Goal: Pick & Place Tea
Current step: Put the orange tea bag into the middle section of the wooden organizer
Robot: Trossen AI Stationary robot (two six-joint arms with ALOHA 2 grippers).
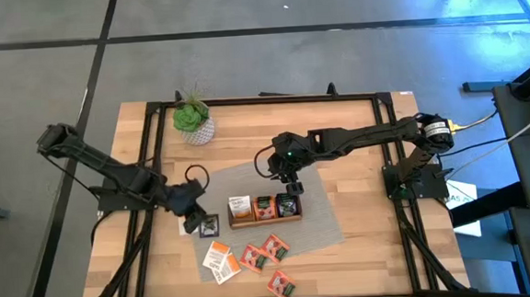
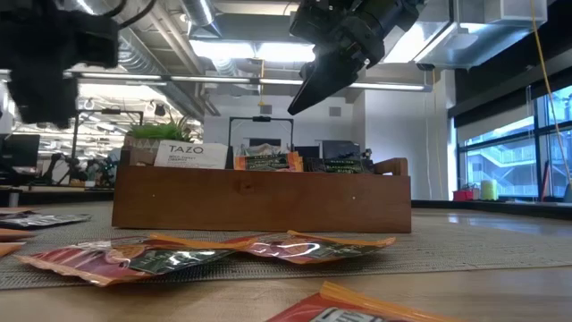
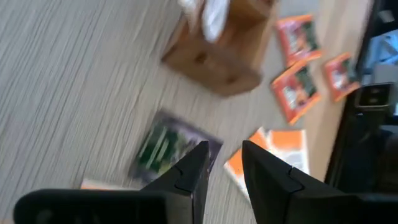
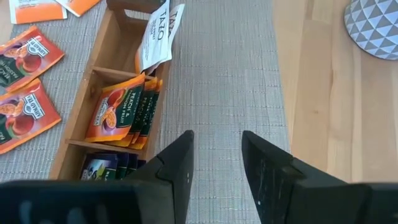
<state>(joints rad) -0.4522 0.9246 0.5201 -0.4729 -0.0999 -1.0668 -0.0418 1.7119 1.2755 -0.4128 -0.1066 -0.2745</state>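
The wooden table (image 1: 363, 244) carries a grey woven mat (image 1: 320, 223), and on that mat stands the long wooden tray (image 1: 266, 219), taken here as the landmark for everything else. Its three compartments hold upright tea sachets: white ones (image 4: 157, 34) at the end nearest the left arm, orange-and-dark ones (image 4: 121, 112) in the middle, dark ones (image 4: 106, 167) at the end nearest the right arm. Beyond the tray, toward the table's far edge, sits a small green plant (image 1: 191, 116) in a white patterned pot.

The right gripper (image 1: 288, 182) hangs just above the tray's far side, over bare mat; its fingers stand a narrow gap apart with nothing between them. The left gripper (image 1: 194, 217) hovers just beside the tray's white-sachet end, fingers likewise slightly parted and empty, above a dark sachet (image 1: 209, 227) lying flat on the mat.

On the near side of the tray more tea lies loose: two white-and-orange sachets (image 1: 219, 259), then a cluster of red sachets (image 1: 264, 252), and one red sachet (image 1: 282, 284) farthest from the tray, on bare wood
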